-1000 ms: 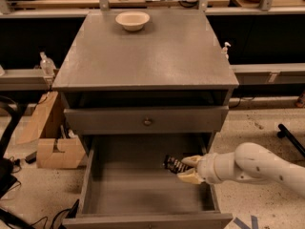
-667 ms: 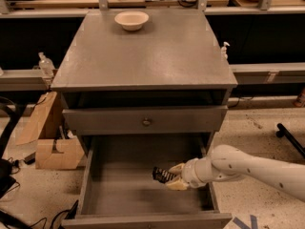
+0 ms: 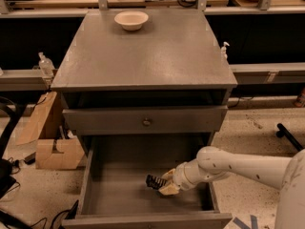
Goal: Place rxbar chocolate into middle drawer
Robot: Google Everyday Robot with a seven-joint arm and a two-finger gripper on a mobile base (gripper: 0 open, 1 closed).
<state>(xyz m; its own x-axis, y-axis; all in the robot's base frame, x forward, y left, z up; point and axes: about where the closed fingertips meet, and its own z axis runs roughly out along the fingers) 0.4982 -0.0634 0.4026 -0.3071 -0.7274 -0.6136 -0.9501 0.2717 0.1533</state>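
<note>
Deep in the wide grey wooden middle drawer (image 3: 114, 190), right of centre: pale two-finger hand (image 3: 162, 183) clamped shut around the small dark-wrapped rxbar chocolate (image 3: 152, 181), near the drawer floor.

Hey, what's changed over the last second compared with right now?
The gripper, holding the rxbar chocolate, moved left and lower in the picture, further across the inside of the open middle drawer. Nothing was let go. The bowl on the cabinet top and the drawer itself stayed put.

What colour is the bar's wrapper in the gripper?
Dark black-brown, camera view; the gripper holds the flat rxbar chocolate inside the grey wooden middle drawer.
</note>
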